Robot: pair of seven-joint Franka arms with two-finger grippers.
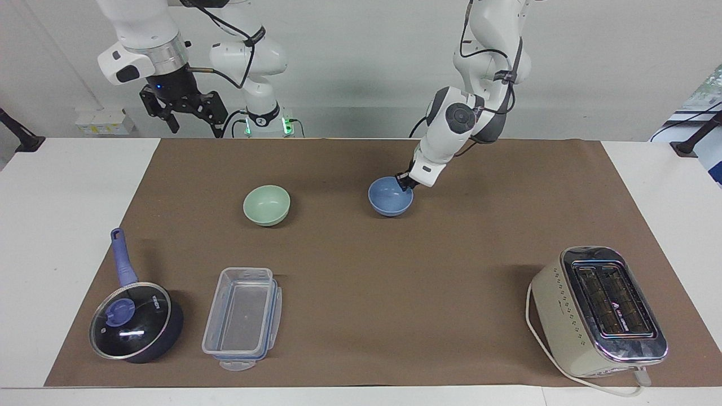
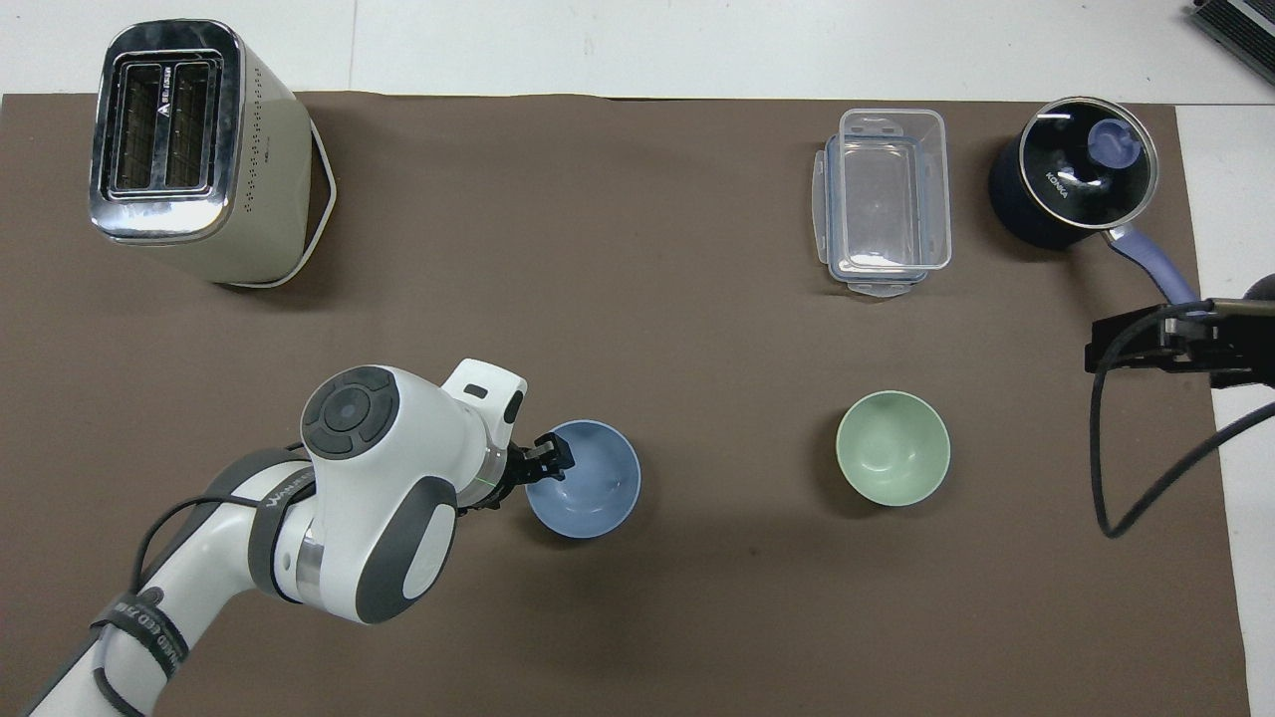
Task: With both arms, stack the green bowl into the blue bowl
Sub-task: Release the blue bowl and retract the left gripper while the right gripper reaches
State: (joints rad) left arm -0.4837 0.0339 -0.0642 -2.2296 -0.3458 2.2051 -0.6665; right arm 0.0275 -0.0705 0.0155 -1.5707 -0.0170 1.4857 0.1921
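The blue bowl (image 1: 389, 197) (image 2: 588, 483) sits upright on the brown mat near the middle of the table. My left gripper (image 1: 405, 181) (image 2: 551, 461) is down at the bowl's rim, on the side toward the left arm's end, and is opening to let go of that rim. The green bowl (image 1: 266, 204) (image 2: 892, 461) stands upright and alone beside the blue bowl, toward the right arm's end. My right gripper (image 1: 194, 128) (image 2: 1106, 351) waits open and empty, raised high over the right arm's end of the table.
A cream toaster (image 1: 598, 310) (image 2: 189, 149) stands far from the robots at the left arm's end. A clear plastic container (image 1: 242, 318) (image 2: 885, 199) and a dark blue lidded saucepan (image 1: 132, 321) (image 2: 1071, 184) sit far from the robots at the right arm's end.
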